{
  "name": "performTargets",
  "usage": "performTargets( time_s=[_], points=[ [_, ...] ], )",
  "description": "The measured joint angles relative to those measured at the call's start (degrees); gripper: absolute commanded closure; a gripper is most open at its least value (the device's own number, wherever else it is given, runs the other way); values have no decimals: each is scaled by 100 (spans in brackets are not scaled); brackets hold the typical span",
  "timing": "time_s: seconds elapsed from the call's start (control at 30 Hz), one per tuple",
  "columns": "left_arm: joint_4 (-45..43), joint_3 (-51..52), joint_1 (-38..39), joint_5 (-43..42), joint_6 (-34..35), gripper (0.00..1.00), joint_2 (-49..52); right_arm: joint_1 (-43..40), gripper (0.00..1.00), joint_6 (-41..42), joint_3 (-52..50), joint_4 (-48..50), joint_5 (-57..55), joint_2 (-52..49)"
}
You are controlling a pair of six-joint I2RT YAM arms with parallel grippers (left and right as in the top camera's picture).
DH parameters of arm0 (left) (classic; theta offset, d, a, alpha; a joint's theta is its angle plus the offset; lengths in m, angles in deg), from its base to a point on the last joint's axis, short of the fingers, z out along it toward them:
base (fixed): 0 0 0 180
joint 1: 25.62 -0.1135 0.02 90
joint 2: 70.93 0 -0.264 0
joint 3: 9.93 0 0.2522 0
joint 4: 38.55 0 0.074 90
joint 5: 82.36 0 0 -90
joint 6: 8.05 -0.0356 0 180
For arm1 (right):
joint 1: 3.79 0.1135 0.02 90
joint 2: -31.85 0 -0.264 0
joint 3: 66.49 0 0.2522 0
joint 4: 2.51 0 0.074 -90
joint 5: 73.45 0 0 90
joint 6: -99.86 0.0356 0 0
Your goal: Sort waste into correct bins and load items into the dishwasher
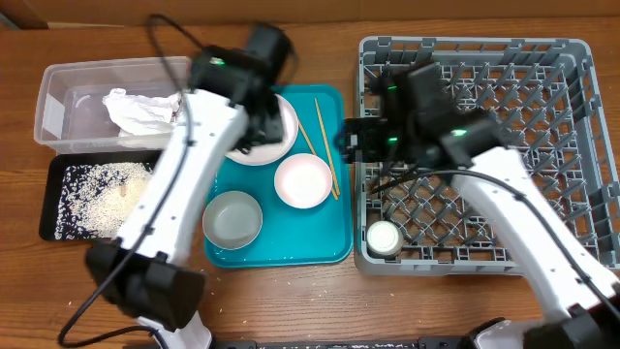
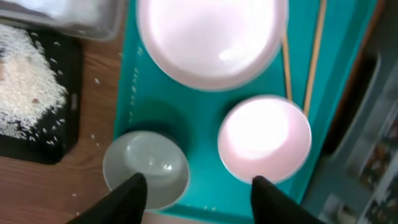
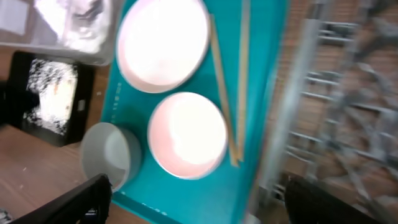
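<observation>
On the teal tray (image 1: 329,247) lie the pale pink plate (image 1: 281,131), the pink bowl (image 1: 303,180), the greyish-white bowl (image 1: 232,219) and two chopsticks (image 1: 325,150). My left gripper (image 1: 254,126) hovers over the plate. In the left wrist view it (image 2: 199,190) is open and empty, above the grey bowl (image 2: 146,168) and pink bowl (image 2: 264,140). My right gripper (image 1: 354,136) hangs open at the dishwasher rack's (image 1: 475,58) left edge; its view shows the chopsticks (image 3: 242,74) and pink bowl (image 3: 186,134). The napkin (image 1: 136,111) lies in the clear tub (image 1: 58,87). Rice covers the black tray (image 1: 53,223). A white cup (image 1: 384,237) stands in the rack.
The teal tray sits between the two bins on the left and the rack on the right. Loose rice grains (image 2: 93,134) lie on the wooden table beside the black tray. My left arm crosses above the tray's left side.
</observation>
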Motion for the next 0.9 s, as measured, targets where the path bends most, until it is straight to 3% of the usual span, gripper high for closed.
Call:
performTargets(
  time_s=[0.23, 0.4, 0.67, 0.77, 0.9],
  points=[
    [-833, -2, -1790, -634, -249, 0, -26, 693, 21, 184, 4, 603, -157, -962],
    [-1163, -2, -2308, -802, -435, 0, -26, 745, 32, 260, 4, 793, -341, -1690],
    [-1460, -2, -2371, -798, -509, 0, -26, 743, 46, 396, 4, 1023, -728, -2420],
    [-1460, -2, -2371, -798, -509, 0, -26, 743, 60, 435, 4, 1051, -785, -2465],
    [-1460, -2, -2371, -798, -509, 0, -26, 743, 89, 426, 4, 1078, -844, -2465]
  ],
)
